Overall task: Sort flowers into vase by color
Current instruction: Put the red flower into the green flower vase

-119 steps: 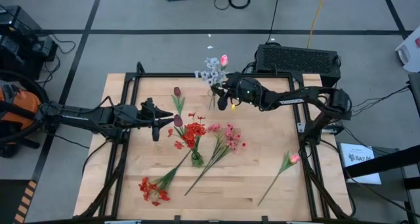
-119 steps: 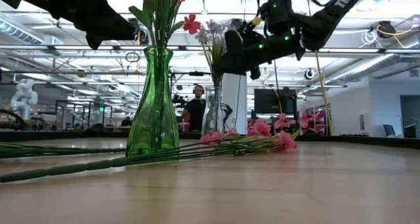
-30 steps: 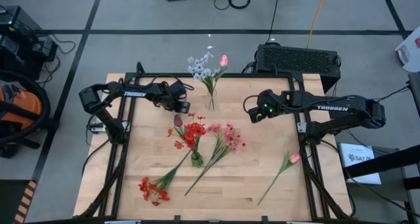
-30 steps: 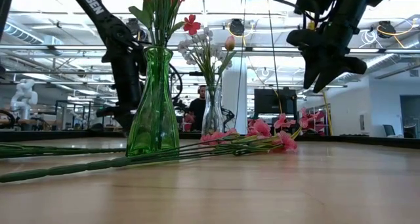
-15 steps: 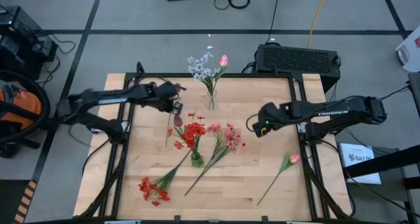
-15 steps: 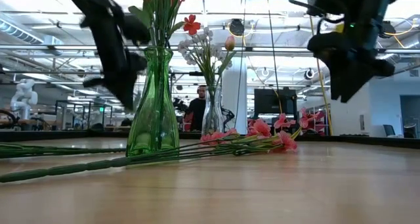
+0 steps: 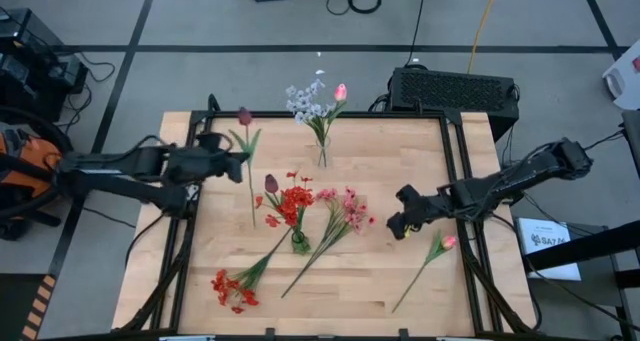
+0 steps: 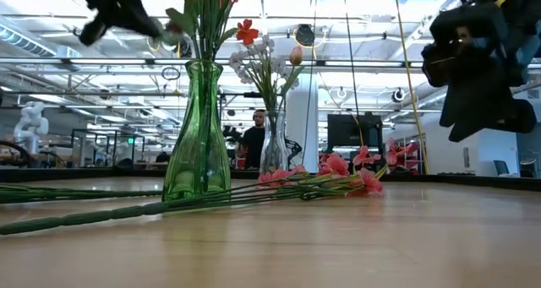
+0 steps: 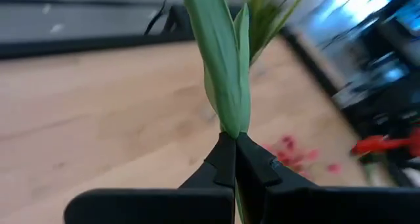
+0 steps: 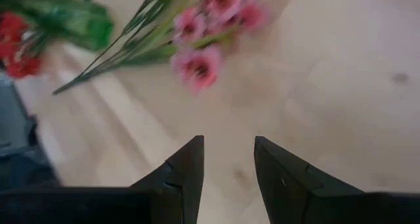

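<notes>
My left gripper [image 7: 236,165] is above the table's far left, shut on a dark maroon tulip [image 7: 244,115] with green leaves [image 9: 226,60]. It shows high up in the low view [image 8: 118,9]. My right gripper [image 7: 400,224] is open and empty [image 10: 226,142], above the table just left of a pink tulip [image 7: 447,242] that lies flat. A green vase [image 8: 196,136] holds red flowers [image 7: 295,203] and a second maroon tulip [image 7: 270,184]. A clear vase [image 7: 322,159] holds a whitish-lavender spray [image 7: 305,101] and a pink tulip [image 7: 341,91]. A pink spray [image 7: 345,206] and a red cluster [image 7: 232,289] lie on the table. My left gripper pinches the tulip's stem between its two fingertips, just below the base of the leaves [image 9: 230,127]. The fingers come level from the table's left and lie across the stem. The bloom points toward the far edge, and the stem's lower end [image 7: 252,219] trails toward the near edge.
A black box [image 7: 455,89] stands behind the far right edge. A dark frame [image 7: 450,151] runs around the tabletop. The pink spray's long stems [image 7: 305,266] reach toward the near edge. Bare wood shows at the near right [image 7: 350,301].
My left gripper has carried the maroon tulip toward the table's left edge, away from the green vase, and the bloom now points toward the far edge. My right gripper has moved toward the near edge and down, toward the pink tulip lying at the right.
</notes>
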Controlling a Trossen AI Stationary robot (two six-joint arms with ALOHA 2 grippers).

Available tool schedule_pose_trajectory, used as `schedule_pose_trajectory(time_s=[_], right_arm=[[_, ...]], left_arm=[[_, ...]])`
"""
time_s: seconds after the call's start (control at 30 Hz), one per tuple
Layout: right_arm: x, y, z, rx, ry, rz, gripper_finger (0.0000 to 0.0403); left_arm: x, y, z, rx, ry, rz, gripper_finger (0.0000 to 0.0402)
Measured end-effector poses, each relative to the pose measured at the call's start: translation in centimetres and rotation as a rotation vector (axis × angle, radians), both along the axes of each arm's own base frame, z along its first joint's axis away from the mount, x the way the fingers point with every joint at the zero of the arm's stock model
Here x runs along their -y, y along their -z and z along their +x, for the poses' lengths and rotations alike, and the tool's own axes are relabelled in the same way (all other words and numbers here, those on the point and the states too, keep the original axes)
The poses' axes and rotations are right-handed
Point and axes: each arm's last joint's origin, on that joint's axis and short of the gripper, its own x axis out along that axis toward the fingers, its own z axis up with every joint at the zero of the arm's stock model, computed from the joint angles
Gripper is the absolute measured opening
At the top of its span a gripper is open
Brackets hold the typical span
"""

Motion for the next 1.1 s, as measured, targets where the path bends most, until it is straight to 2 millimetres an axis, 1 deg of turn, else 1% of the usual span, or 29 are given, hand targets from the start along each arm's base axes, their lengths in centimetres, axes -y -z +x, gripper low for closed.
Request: schedule_pose_trajectory(time_s=[0.1, 0.17, 0.27, 0.37, 0.5, 0.63, 0.8, 1.0, 1.1], right_arm=[[-0.4, -0.1, 0.1, 0.022, -0.022, 0.013, 0.0125], [-0.6, -0.1, 0.2, 0.026, -0.031, 0.015, 0.0125], [-0.8, -0.2, 0.2, 0.038, -0.039, 0.017, 0.0125], [-0.9, -0.2, 0.2, 0.049, -0.046, 0.02, 0.0125], [-1.0, -0.2, 0.2, 0.049, -0.052, 0.019, 0.0125], [-1.0, -0.2, 0.2, 0.051, -0.055, 0.015, 0.0125], [-1.0, -0.2, 0.2, 0.051, -0.057, 0.008, 0.0125], [-1.0, -0.2, 0.2, 0.051, -0.058, 0.007, 0.0125], [-1.0, -0.2, 0.2, 0.052, -0.067, 0.0, 0.0125]], left_arm=[[1.4, -1.3, -0.7, 0.116, 0.063, 0.061, 0.0001], [2.3, -1.9, -0.9, 0.162, 0.105, 0.11, 0.0001], [3.9, -2.6, -0.6, 0.219, 0.159, 0.179, 0.0001], [5.8, -3.0, 0.0, 0.254, 0.2, 0.244, 0.0], [8.5, -3.1, 0.8, 0.278, 0.226, 0.32, 0.0], [11.3, -2.9, 0.7, 0.281, 0.225, 0.393, 0.0], [14.5, -2.8, -0.2, 0.298, 0.206, 0.445, 0.0], [17.8, -2.4, -2.2, 0.327, 0.176, 0.441, 0.0], [19.1, -2.1, -2.4, 0.312, 0.211, 0.473, 0.0]])
